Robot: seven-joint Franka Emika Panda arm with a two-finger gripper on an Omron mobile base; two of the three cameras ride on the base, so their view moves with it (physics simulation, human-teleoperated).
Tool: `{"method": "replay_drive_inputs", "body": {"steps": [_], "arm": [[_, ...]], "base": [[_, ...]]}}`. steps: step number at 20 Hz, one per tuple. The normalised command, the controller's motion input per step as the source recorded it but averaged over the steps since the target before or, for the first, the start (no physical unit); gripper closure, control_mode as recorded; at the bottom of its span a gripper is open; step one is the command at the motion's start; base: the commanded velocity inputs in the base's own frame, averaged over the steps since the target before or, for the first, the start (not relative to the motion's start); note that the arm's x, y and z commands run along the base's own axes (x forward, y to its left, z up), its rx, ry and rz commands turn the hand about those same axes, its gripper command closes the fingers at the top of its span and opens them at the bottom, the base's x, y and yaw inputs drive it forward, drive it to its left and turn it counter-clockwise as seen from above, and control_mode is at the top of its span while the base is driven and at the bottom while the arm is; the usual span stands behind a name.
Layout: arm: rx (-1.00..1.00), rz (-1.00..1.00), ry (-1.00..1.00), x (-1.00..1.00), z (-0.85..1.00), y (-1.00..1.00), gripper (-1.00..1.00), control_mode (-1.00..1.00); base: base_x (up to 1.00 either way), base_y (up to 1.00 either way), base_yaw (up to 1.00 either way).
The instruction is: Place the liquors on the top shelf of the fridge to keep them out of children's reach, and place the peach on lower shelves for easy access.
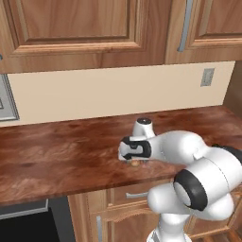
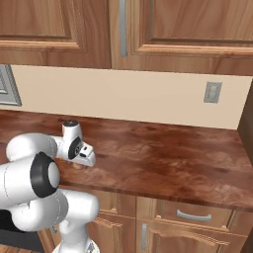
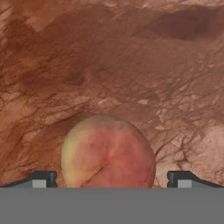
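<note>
peach (image 3: 108, 153): a round orange-pink fruit with a yellowish blush, lying on the tabletop (image 1: 56, 151) near its front edge, directly under the hand; a sliver is glimpsed in the left base view (image 1: 135, 163).
pincer (image 3: 109, 178): spread wide, one dark tip (image 3: 43, 178) seen on each side of the fruit, neither touching it; nothing is held.
step in hand: judged to be the pick-up of the peach, not yet closed upon.
next move: a slight further descent is called for, then a gentle closing across the fruit's widest part.
tabletop: red-brown, mottled wood grain.
room: a cream wall with a grey outlet (image 2: 213, 92), wooden cabinets (image 1: 80, 28) above, drawers (image 2: 192, 215) below.
</note>
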Motion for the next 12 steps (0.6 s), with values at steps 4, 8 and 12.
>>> {"method": "replay_drive_inputs", "body": {"steps": [4, 8, 12], "arm": [[0.0, 0.0, 0.0, 0.28, -0.2, 0.0, -1.0, -1.0], [0.0, 0.0, 0.02, 0.03, -0.22, 0.04, -1.0, -1.0], [0.0, 0.0, 0.03, -0.09, -0.22, 0.08, -1.0, -1.0]], "base": [[0.0, 0.0, 0.0], [0.0, 0.0, 0.0], [0.0, 0.0, 0.0]]}}
